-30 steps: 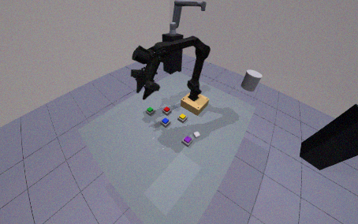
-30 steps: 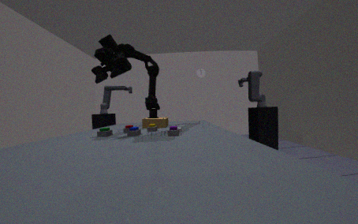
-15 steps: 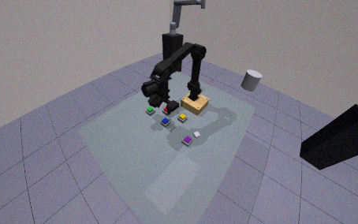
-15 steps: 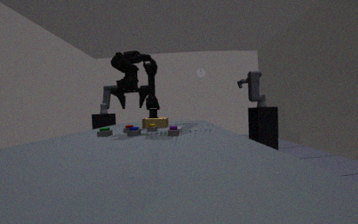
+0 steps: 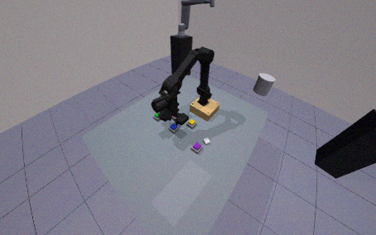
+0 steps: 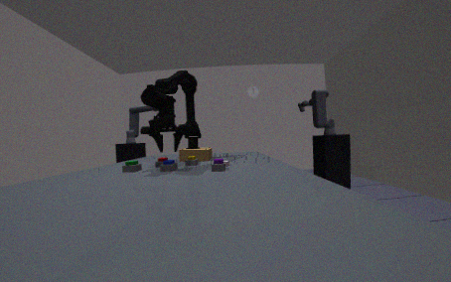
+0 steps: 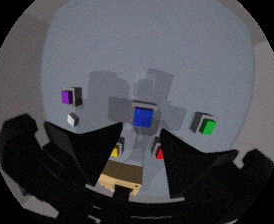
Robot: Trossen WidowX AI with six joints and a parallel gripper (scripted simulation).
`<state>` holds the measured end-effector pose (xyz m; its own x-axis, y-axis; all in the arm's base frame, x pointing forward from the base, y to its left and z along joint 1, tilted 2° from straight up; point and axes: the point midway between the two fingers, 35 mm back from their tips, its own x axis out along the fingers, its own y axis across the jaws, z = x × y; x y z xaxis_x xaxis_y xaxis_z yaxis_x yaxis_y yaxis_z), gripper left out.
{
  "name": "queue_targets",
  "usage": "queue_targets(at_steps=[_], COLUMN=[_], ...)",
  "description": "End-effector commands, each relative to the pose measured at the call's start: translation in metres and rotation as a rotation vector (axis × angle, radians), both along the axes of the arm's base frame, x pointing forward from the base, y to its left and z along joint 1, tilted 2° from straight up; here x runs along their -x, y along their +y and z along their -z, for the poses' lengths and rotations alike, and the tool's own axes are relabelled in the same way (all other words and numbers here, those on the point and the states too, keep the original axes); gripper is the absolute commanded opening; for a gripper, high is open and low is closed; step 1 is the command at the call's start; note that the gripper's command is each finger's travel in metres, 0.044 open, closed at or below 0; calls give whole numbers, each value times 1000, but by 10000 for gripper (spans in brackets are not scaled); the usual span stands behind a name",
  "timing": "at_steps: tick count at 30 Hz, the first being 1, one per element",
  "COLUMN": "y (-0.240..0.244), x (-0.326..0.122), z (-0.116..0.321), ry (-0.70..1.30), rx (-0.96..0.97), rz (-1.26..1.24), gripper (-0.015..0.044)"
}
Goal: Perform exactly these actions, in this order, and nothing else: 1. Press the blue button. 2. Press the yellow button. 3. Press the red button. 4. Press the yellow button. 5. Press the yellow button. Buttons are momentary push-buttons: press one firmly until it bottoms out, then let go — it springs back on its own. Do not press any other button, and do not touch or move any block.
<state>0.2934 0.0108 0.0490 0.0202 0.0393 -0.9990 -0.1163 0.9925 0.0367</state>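
The blue button (image 5: 174, 127) (image 6: 169, 162) (image 7: 143, 117) sits on a grey base. My gripper (image 6: 169, 151) (image 7: 141, 128) points down above it, with its fingers open and nothing between them. A gap shows between the fingertips and the blue cap in the exterior view. The yellow button (image 5: 191, 122) (image 6: 191, 158) (image 7: 114, 151) is nearer the arm's base, partly behind a finger in the wrist view. The red button (image 6: 162, 159) (image 7: 160, 153) is behind the blue one in the exterior view, and mostly hidden by the gripper in the top view.
The green button (image 5: 156, 115) (image 6: 132, 163) (image 7: 208, 127) is to one side of the blue one. The purple button (image 5: 197, 146) (image 6: 218, 161) (image 7: 67, 97) is on the other side, with a small white block (image 5: 206, 141) (image 7: 72, 119) close by. The arm stands on a wooden base (image 5: 204, 108) (image 6: 195, 154).
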Motion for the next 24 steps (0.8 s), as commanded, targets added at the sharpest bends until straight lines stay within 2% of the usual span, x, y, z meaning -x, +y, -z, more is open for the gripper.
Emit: queue_targets(at_steps=[1, 4, 24], y=[0, 0, 0], x=[0, 0, -1], z=[9, 9, 19], ry=[-7, -7, -7], rx=[3, 3, 3], rz=[-1, -1, -1], gripper=[85, 20, 20])
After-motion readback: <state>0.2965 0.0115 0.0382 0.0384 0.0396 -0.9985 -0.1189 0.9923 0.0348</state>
